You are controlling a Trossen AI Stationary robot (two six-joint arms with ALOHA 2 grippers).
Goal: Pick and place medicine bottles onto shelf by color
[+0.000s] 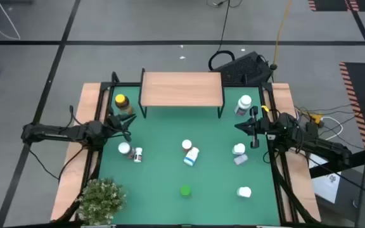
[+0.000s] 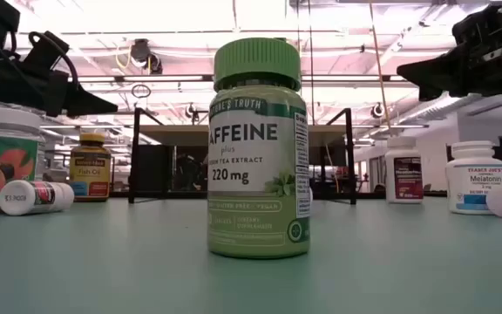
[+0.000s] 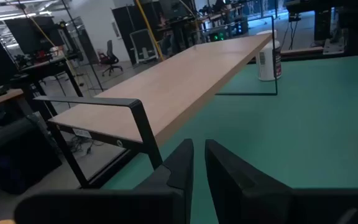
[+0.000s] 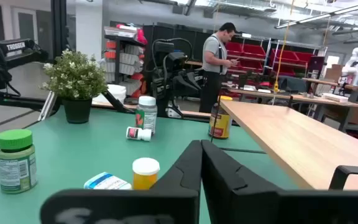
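Green mat, left to right: left gripper at left edge, jaws nearly together, holding nothing, beside amber bottle. Shelf bare at the back; green bottle up front, white bottles scattered. Right gripper jaws pressed together, empty, right edge.

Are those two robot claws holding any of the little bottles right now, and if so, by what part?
Nothing is held. The left gripper is slightly open and empty and the right gripper is shut on nothing, above the green mat.
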